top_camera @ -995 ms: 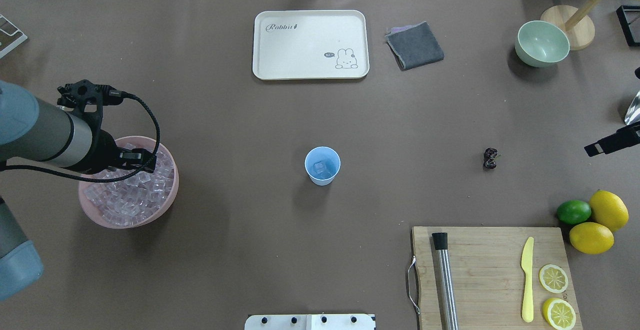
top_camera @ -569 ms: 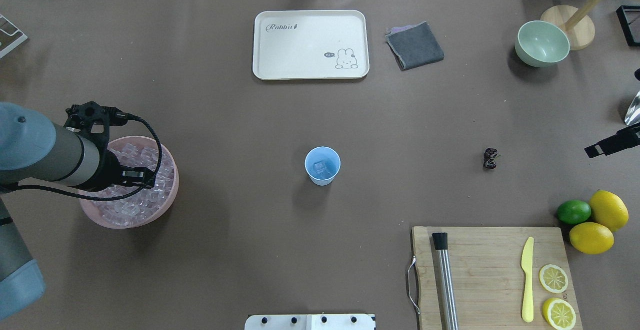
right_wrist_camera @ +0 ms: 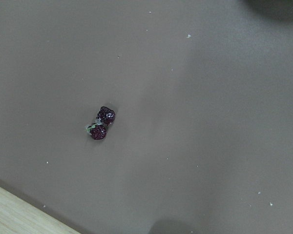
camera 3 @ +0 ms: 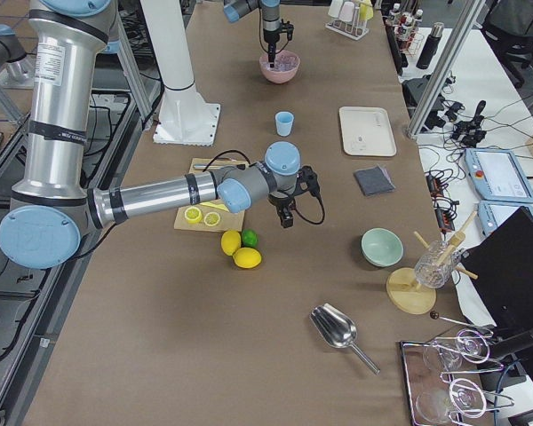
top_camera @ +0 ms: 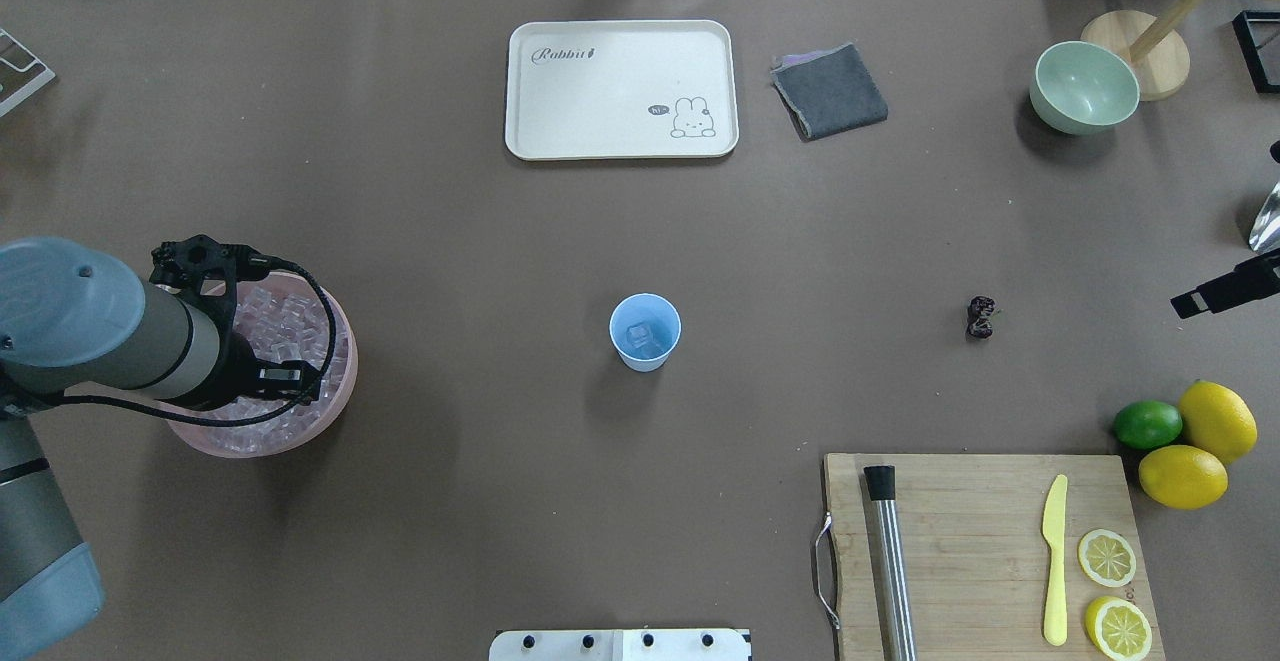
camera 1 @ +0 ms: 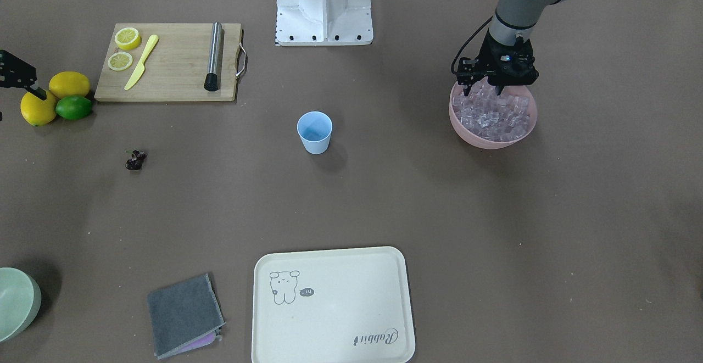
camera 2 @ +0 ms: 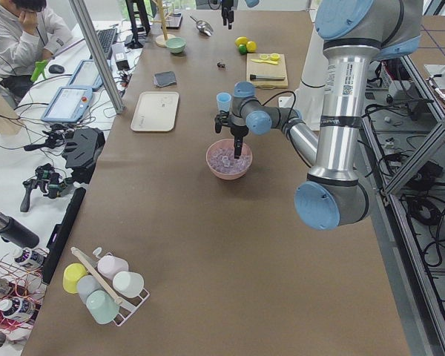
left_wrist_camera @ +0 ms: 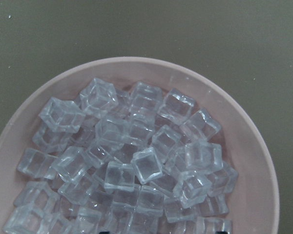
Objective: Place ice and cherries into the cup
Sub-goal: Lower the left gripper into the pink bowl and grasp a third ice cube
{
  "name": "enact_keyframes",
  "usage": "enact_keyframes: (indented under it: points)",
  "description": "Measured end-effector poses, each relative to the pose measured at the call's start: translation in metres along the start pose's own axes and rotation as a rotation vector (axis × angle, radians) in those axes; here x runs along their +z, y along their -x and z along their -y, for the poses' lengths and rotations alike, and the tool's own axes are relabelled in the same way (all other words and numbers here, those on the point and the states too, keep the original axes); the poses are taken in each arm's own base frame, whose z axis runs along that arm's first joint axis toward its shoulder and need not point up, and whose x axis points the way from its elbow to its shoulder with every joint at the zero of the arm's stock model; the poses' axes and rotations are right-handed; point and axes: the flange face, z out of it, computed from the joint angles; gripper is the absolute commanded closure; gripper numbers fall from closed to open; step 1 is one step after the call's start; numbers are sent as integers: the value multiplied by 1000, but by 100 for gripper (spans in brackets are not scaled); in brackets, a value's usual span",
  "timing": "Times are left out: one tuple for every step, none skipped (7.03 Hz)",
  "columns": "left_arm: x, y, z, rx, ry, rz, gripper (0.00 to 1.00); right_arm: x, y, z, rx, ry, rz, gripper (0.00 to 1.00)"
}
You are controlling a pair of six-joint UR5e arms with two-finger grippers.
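Above the brown table (top_camera: 450, 241), the left hand (camera 1: 497, 84) points straight down, spread, over the ice (camera 1: 494, 116).

Left pincer (camera 1: 485, 88) over ice (camera 1: 494, 117) in pink bowl (camera 1: 484, 142)

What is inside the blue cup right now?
Clear ice lies at the bottom of the cup; the exact count is unclear. No cherries inside: they lie on the table.

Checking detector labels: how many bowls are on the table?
2. A pink bowl full of ice on the robot's left, and an empty pale green bowl at the far right corner. None seem hidden.
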Motion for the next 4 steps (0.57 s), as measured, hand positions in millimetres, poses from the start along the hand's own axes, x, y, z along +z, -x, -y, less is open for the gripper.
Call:
enact_keyframes:
  points:
    - [7, -2, -4, -2, 12, 7, 25, 0, 0, 0, 0, 0, 0, 3]
    - [10, -2, -6, 2, 17, 11, 25, 0, 0, 0, 1, 0, 0, 3]
    - [11, -2, -7, 4, 20, 15, 25, 0, -1, -1, 2, 1, 0, 3]
    - [12, -1, -7, -1, 22, 18, 24, 0, -1, -1, 3, 2, -1, 3]
